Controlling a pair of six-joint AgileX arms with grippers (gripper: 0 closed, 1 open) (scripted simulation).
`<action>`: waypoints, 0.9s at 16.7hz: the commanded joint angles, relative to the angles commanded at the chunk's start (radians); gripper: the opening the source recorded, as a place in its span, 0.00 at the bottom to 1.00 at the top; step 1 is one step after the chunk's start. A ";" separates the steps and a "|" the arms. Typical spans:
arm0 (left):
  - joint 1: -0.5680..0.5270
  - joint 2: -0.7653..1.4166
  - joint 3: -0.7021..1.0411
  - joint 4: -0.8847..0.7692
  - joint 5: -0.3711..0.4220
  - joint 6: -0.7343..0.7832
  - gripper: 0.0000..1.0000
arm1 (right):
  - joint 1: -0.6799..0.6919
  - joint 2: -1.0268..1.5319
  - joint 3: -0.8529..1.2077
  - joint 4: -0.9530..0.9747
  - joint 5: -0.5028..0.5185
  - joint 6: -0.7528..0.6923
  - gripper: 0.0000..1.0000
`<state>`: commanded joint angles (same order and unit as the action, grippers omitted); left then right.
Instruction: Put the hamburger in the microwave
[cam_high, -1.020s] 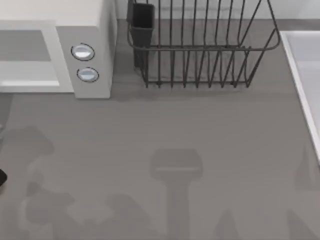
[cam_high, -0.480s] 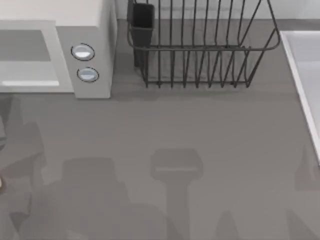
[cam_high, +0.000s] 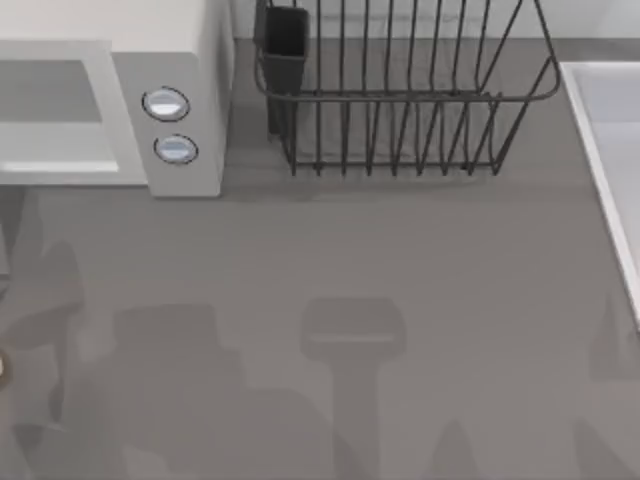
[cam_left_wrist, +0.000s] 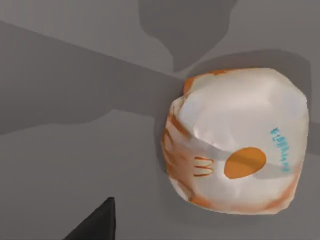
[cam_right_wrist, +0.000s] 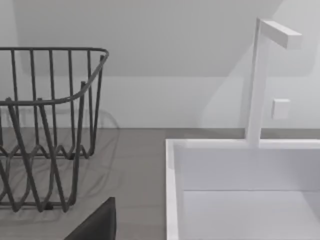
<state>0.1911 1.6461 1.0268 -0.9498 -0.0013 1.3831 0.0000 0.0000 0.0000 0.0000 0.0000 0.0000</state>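
Microwave (cam_high: 110, 110) at upper left of the top view, off-white, grey opening facing the counter (cam_high: 400, 280), two round silver-blue buttons (cam_high: 170, 125) stacked at its right end. Front appears open.

Hamburger (cam_left_wrist: 235, 140) seen in the left wrist view: wrapped, pale with orange-red patches and an orange disc, resting on the grey counter right of centre in that frame. A dark tip of the left pincer (cam_left_wrist: 95, 225) juts in at the lower edge, apart from the wrapper; cannot tell whether it is spread or pressed together. At the far left edge of the top view, low down, a pale sliver (cam_high: 2, 368) shows; cannot tell what it is.

Dark wire rack (cam_high: 400, 90) at upper centre of the top view, just right of the microwave.

White sink (cam_high: 610, 170) along the right edge. Right wrist view looks at rack, sink basin and a white tap (cam_right_wrist: 260, 85); a dark tip of the right pincer (cam_right_wrist: 97, 222) at lower edge, state cannot be told.
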 joint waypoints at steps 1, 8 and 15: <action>0.001 0.008 -0.008 0.013 0.000 0.000 1.00 | 0.000 0.000 0.000 0.000 0.000 0.000 1.00; 0.006 0.146 -0.140 0.293 0.001 0.005 1.00 | 0.000 0.000 0.000 0.000 0.000 0.000 1.00; 0.007 0.171 -0.163 0.332 0.001 0.007 0.92 | 0.000 0.000 0.000 0.000 0.000 0.000 1.00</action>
<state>0.1982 1.8169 0.8637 -0.6176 -0.0007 1.3899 0.0000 0.0000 0.0000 0.0000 0.0000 0.0000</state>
